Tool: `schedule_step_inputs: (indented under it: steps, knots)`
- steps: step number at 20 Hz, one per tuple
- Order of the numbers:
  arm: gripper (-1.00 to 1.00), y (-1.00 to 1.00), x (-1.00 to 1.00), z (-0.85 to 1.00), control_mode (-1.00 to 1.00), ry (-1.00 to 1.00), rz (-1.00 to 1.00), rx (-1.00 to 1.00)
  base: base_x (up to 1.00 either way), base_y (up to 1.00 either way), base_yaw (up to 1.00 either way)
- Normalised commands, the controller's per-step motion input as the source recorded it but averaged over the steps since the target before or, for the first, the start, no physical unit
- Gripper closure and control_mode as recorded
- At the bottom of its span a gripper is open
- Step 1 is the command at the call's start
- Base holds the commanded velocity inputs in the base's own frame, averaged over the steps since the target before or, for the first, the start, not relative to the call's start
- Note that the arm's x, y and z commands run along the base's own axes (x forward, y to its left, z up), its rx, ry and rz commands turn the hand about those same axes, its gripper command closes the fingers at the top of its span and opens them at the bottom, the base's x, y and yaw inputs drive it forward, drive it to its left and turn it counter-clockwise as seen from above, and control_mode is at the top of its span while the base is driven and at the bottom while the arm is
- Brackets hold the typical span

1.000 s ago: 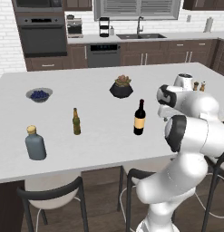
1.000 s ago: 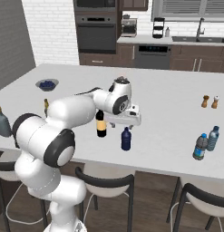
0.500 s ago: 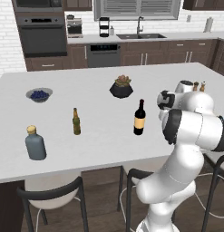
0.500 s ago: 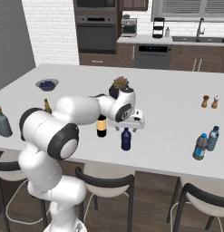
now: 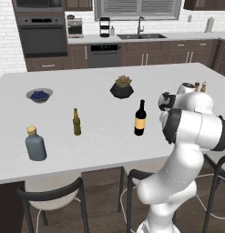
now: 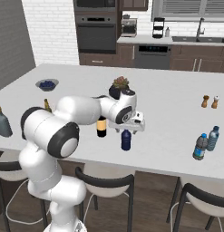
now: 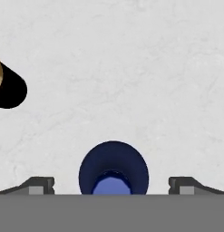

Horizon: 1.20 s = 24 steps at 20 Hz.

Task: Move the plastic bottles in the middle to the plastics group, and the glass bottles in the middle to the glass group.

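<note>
Tool (image 7: 112, 186) spread wide, directly above water bottle (image 6: 126, 140), grasping nothing. Bottle upright on white kitchen island (image 6: 177, 113), just beside wine bottle (image 5: 140, 119), near front edge.

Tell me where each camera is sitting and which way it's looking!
Left base view: behind the arm's left, facing the kitchen island; white arm at lower right.
Right base view: behind the arm's right, same island; arm at lower left, gripper above the water bottle.
Hand view: on the hand, looking straight down at the water bottle's cap; fingertips either side.
Both base views share the wine bottle and beer bottle.
</note>
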Motion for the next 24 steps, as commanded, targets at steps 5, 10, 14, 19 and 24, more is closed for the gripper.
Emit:
schedule_step_inputs:
  steps: [5,10,14,19,24]
  knots:
    - [-1.0,0.0,0.02,-0.25,-1.0,0.0,0.0,0.0,0.0,0.0,0.0]
    - [-1.0,0.0,0.09,-0.21,-1.0,-0.08,0.0,0.0,0.0,0.0,0.0]
    - [-1.0,0.0,0.0,-0.19,-1.0,-0.03,0.0,0.0,0.0,0.0,0.0]
    - [1.0,0.01,-0.05,-0.26,-1.0,0.0,0.0,0.0,0.0,0.0,0.0]
    - [1.0,-0.03,-0.14,0.01,-1.0,-0.06,0.03,0.02,0.0,0.0,0.0]
